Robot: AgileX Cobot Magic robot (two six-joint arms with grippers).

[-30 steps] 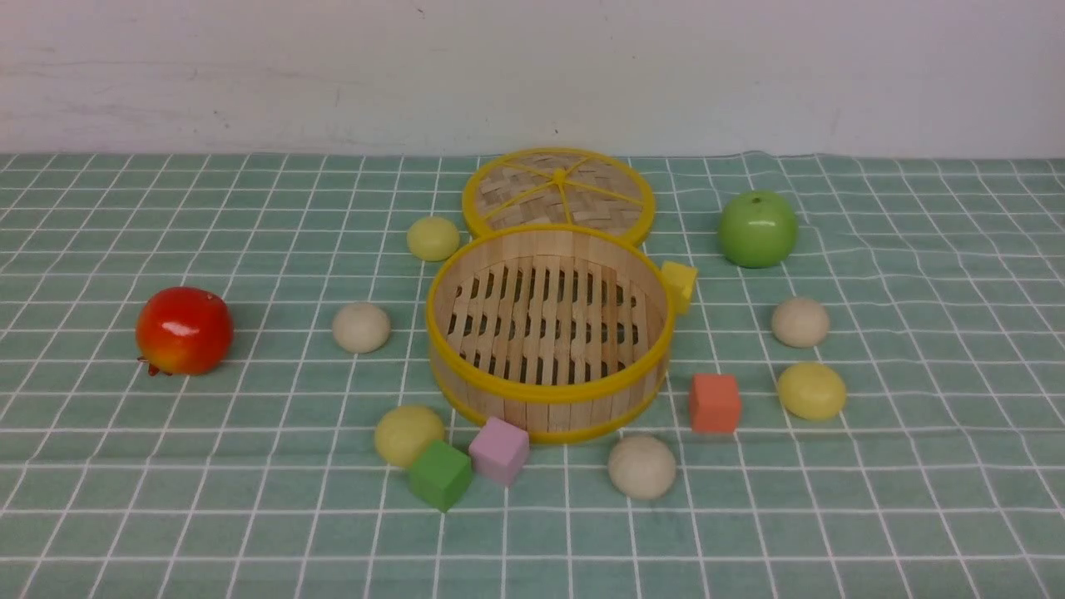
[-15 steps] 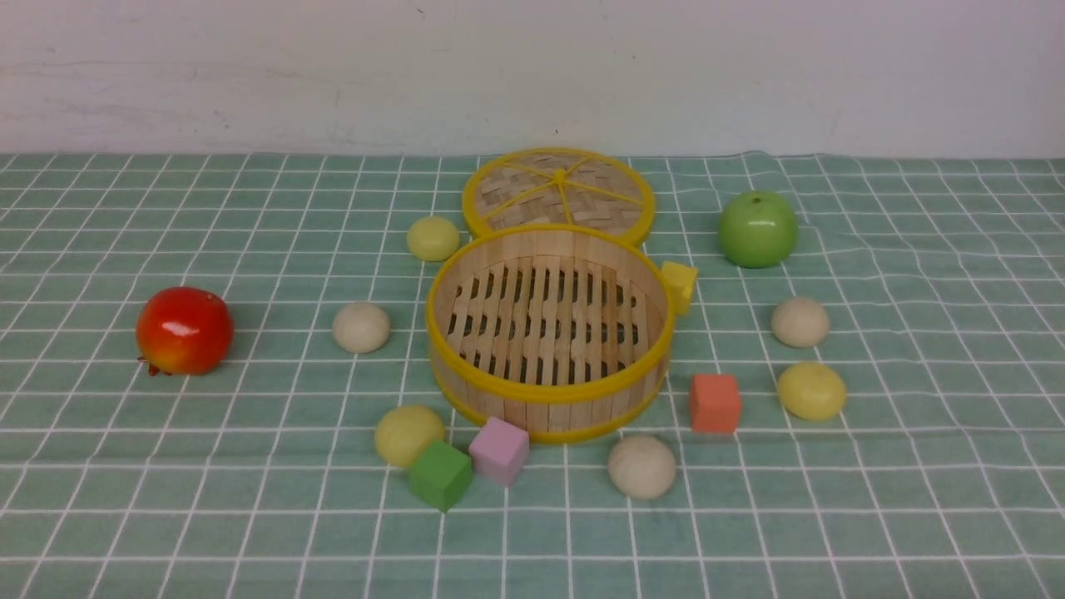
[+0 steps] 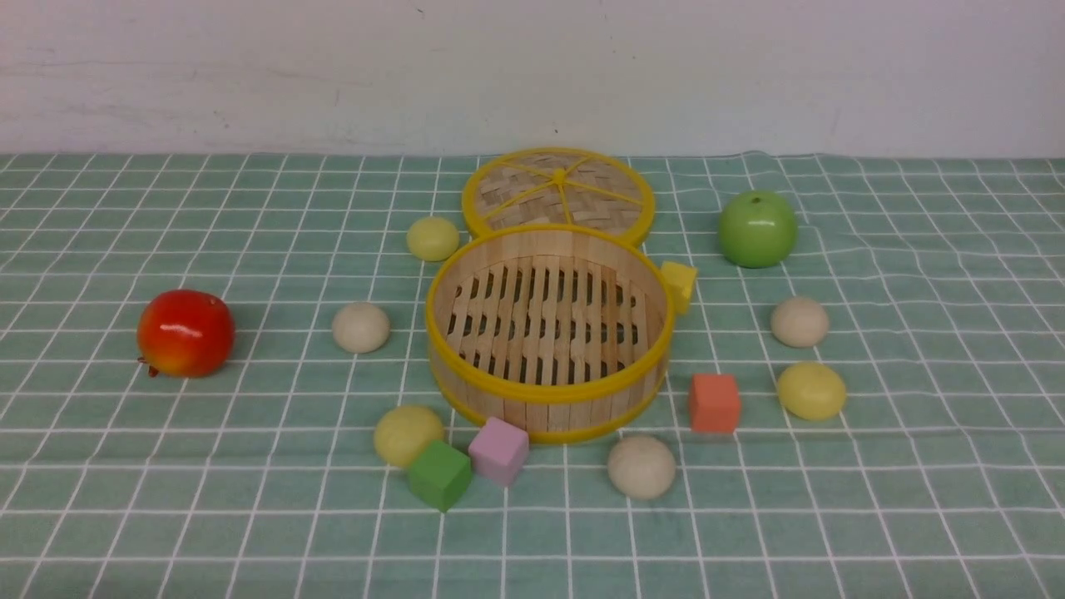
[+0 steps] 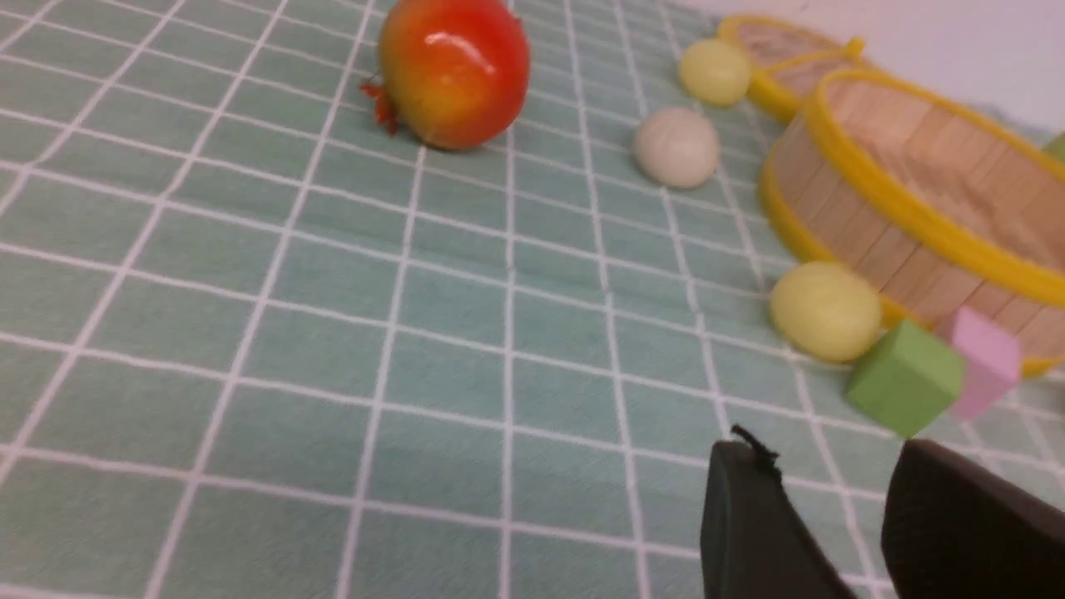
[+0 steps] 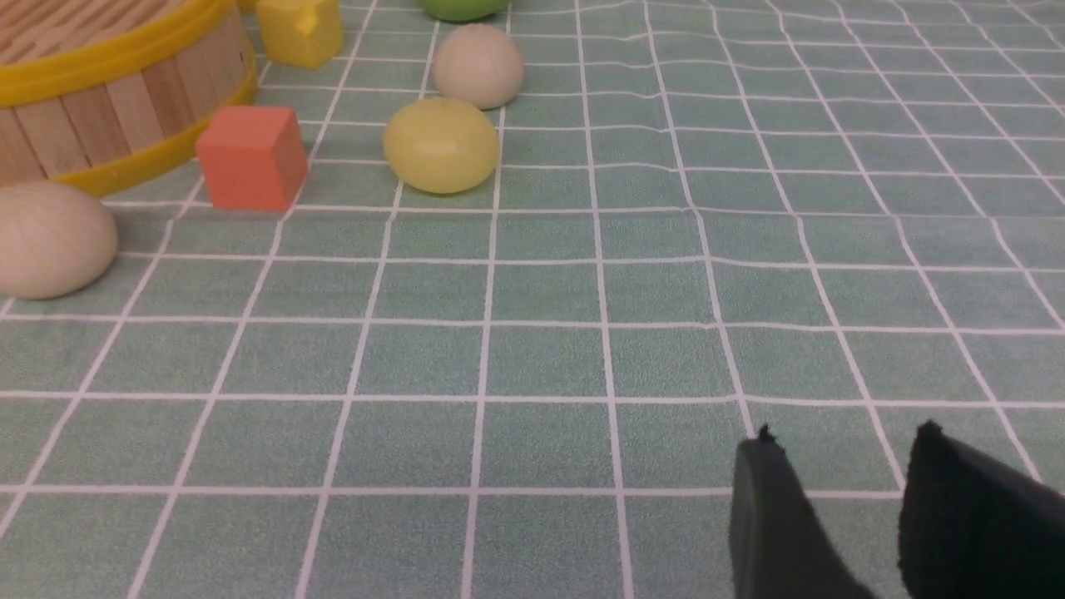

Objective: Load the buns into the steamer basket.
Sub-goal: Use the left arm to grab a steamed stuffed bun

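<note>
**Q:** Left gripper [image 4: 828, 456] and right gripper [image 5: 844, 437]: how are they shown?

**A:** Each is shown with its jaws parted and nothing between them. Both are pointed across bare cloth [image 3: 166, 499], apart from every bun. Neither arm is seen in the front view.

**Q:** Where is the steamer basket [image 3: 549, 412] placed, and what is contained in it?

**A:** It is set at the middle of the checked cloth, just in front of its lid [image 3: 557, 187]. Only the slatted bottom is seen inside, so no bun has been loaded.

**Q:** Where are the six buns located?

**A:** All are laid on the cloth around the basket.
- **Robot's left:** the far yellow bun [image 3: 433, 238], the left beige bun [image 3: 361, 326] and the near yellow bun [image 3: 408, 434] are found here. The near yellow bun is just beside the green cube [image 3: 439, 474].
- **Before the basket:** the near beige bun [image 3: 641, 466] is placed here.
- **Robot's right:** the right beige bun [image 3: 799, 321] and the right yellow bun [image 3: 811, 390] are found here, near the orange cube [image 3: 714, 403].

**Q:** How far along is the task judged to be?

**A:** It is judged to be at its very start. Nothing has been transferred, and six buns are left to be grasped and carried into the basket. The red pomegranate [image 3: 185, 332], the green apple [image 3: 757, 228] and the cubes are not called for.
</note>
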